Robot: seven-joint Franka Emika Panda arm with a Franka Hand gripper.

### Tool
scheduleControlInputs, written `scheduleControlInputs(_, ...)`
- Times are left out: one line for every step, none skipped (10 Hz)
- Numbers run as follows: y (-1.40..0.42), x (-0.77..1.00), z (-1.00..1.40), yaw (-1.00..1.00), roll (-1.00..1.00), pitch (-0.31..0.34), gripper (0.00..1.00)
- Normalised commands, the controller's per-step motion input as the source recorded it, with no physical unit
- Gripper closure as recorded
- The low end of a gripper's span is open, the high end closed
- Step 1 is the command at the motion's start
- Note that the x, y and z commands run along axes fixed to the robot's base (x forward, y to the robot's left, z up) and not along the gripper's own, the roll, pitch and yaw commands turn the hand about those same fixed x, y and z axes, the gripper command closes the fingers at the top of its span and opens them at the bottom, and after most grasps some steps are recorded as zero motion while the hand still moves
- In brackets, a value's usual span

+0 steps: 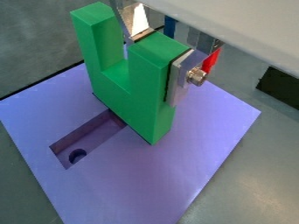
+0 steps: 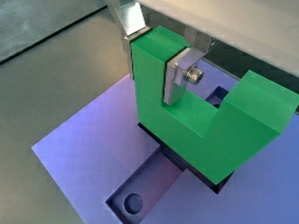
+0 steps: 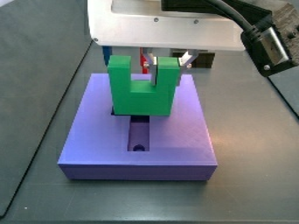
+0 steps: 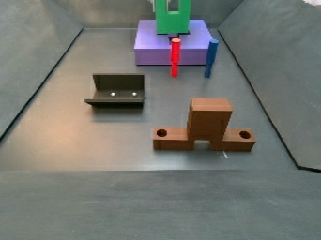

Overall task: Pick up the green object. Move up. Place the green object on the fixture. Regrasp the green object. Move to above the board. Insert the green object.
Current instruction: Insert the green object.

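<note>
The green object (image 1: 131, 87) (image 2: 198, 114) stands upright with its two prongs pointing up. My gripper (image 1: 158, 48) (image 2: 155, 48) is shut on one prong, a silver finger plate (image 1: 179, 77) flat against each side. The block's base sits at the mouth of the cross-shaped recess (image 1: 87, 136) in the lavender board (image 1: 198, 153) (image 3: 176, 131); how deep it reaches I cannot tell. In both side views the green object (image 3: 140, 92) (image 4: 172, 19) is over the board's middle. The fixture (image 4: 115, 91) stands apart on the floor, nothing in it.
A round hole (image 2: 132, 203) lies in the open end of the recess. A thin red peg (image 4: 175, 54) and a thin blue peg (image 4: 211, 56) stand at the board's front edge. A brown cross-shaped upright piece (image 4: 205, 127) sits nearer the camera.
</note>
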Motion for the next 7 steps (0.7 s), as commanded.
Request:
scheduleControlInputs(0.0,0.0,-0.01,-0.11,-0.05,0.0,1.0)
scheduleControlInputs(0.01,-0.09,-0.05,-0.14,-0.02,-0.003,1.0)
scheduleControlInputs(0.02,-0.07,-0.03,-0.14,-0.03,0.0,1.0)
scheduleControlInputs(0.05,-0.08,-0.04,-0.14,-0.05,-0.001,1.0)
scheduleControlInputs(0.05,-0.12,-0.02,-0.09,-0.09,-0.024,1.0)
scheduleControlInputs(0.01,-0.04,-0.07,0.0,-0.13,-0.04,1.0)
scheduleControlInputs(0.0,-0.06,-0.11,0.0,-0.13,-0.053,1.0)
